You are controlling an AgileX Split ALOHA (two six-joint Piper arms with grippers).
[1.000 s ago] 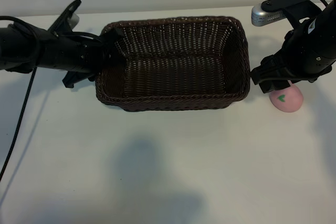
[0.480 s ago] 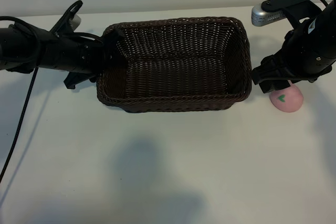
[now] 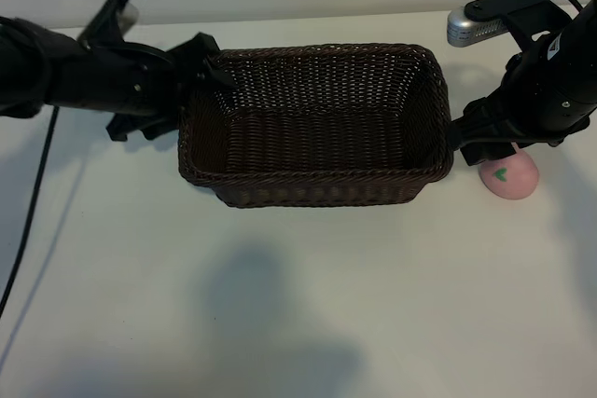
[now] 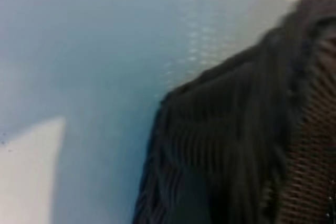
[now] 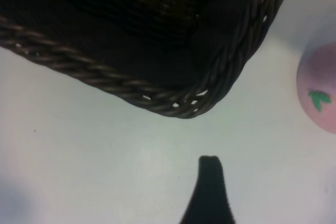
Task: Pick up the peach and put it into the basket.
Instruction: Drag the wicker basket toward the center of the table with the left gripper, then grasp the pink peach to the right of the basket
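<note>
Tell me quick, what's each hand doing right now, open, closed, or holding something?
Left hand: at the basket's left end; open or closed cannot be told.
Right hand: open, holding nothing, above the table beside the peach.

The exterior view looks steeply down; both wrist views sit close, sharing the basket (image 3: 312,123).

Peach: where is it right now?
In the exterior view the peach sits on the table at the far right, just outside the basket's right end and partly under the right tool.
</note>
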